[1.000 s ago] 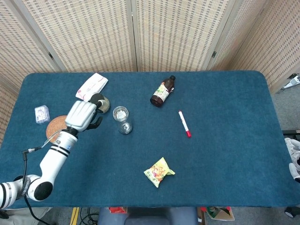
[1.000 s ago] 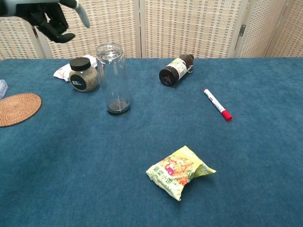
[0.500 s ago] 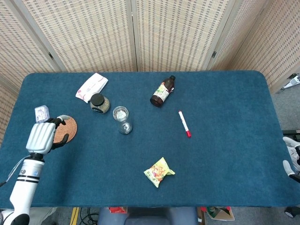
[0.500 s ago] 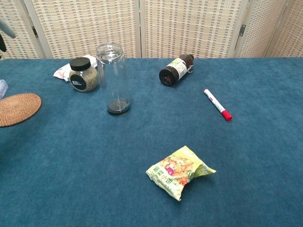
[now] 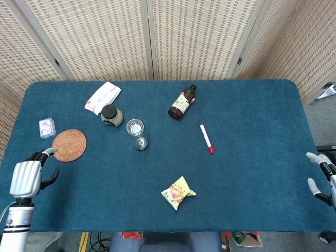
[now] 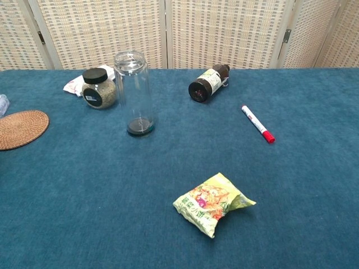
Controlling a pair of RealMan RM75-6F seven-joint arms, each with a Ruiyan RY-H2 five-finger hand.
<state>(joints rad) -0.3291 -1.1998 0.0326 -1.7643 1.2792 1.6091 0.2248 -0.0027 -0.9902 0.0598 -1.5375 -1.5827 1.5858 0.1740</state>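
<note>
My left hand [image 5: 25, 178] hovers over the table's front left corner, holding nothing, with its fingers loosely apart. It is nearest to the round woven coaster [image 5: 69, 145] [image 6: 19, 129], which lies a short way behind the hand. My right hand [image 5: 321, 176] shows only as a few spread fingers at the right edge, off the table and empty. The chest view shows neither hand. A tall empty clear jar [image 5: 136, 132] [image 6: 134, 92] stands left of centre. Beside it stands a small jar with a black lid [image 5: 111, 115] [image 6: 99, 88].
A brown bottle [image 5: 181, 103] [image 6: 208, 83] lies on its side at the back. A red-capped marker [image 5: 206, 138] [image 6: 257, 124] lies right of centre and a yellow snack packet [image 5: 178, 192] [image 6: 212, 202] near the front. A white-pink packet [image 5: 103, 96] and a small clear box [image 5: 46, 127] lie far left.
My left hand has drawn back from beside the black-lidded jar, across the coaster, to the front left corner, leaving the chest view. My right hand's fingers have come further into view.
</note>
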